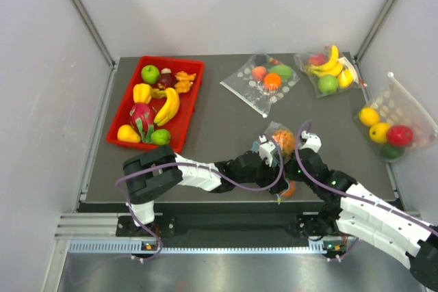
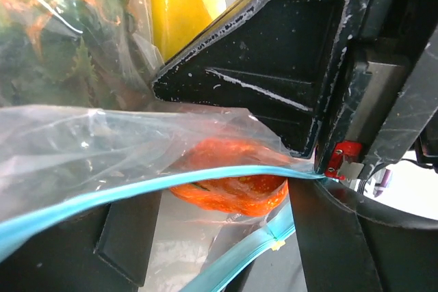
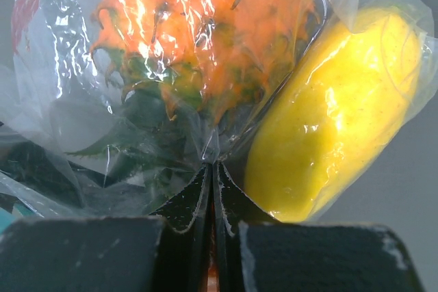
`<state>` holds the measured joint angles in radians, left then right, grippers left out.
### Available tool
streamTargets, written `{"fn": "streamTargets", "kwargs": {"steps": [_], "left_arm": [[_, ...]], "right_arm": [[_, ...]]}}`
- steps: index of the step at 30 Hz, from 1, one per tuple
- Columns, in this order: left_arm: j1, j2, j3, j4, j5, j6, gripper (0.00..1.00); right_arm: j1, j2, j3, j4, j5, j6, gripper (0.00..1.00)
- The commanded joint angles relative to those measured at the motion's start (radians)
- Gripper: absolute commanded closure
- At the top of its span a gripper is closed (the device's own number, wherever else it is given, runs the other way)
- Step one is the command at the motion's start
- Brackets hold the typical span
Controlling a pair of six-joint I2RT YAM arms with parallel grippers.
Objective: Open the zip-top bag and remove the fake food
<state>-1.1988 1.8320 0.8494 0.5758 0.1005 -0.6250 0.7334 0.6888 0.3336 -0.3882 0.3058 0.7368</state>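
Guessing this clear crinkly zip-top bag (image 3: 61, 100) is slippery: right gripper (image 3: 212, 169) pinches it, wide-open left gripper (image 2: 226, 217) wants the stiffer teal strip (image 2: 102, 200).

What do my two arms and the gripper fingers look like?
Left arm and right arm: white shells, black joints, each trailing a purple cable. The right gripper has black wedge-shaped fingers with whitish chipped edges.

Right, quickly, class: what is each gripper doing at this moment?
Left gripper: open, fingers apart, the teal-blue zip strip of the clear crinkly plastic bag running between them.
Right gripper: shut, pinching that bag's film.
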Motion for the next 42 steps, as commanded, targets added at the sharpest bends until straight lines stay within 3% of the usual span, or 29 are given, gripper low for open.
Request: {"fn": "streamTargets", "kwargs": {"steps": [1,6,16,34,39,42], "left_arm": [[-0.010,0.047,0.017,-0.014,-0.033,0.016,0.62],[-0.010,-0.022,-0.035,-0.040,-0.067,0.039,0.78],[-0.010,-0.293,-0.239,-0.099,-0.122,0.018,0.78],[-0.005,-0.657,-0.328,-0.342,-0.243,0.039,0.76],[0.048,-0.755,-0.328,-0.425,-0.266,0.053,0.76],[0.143,-0.799,-0.329,-0.478,-0.240,0.045,0.76]], "right_arm": [[0.037,-0.017,-0.018,0.037,-0.074,0.032,1.00],[0.037,-0.046,-0.021,0.000,-0.056,0.033,1.00],[0.034,-0.086,-0.008,-0.035,0.035,0.035,1.00],[0.000,0.087,0.053,0.081,0.082,-0.042,1.00],[-0.040,0.113,0.085,0.097,0.081,-0.086,1.00],[-0.083,0.123,0.100,0.107,0.061,-0.117,1.00]]}}
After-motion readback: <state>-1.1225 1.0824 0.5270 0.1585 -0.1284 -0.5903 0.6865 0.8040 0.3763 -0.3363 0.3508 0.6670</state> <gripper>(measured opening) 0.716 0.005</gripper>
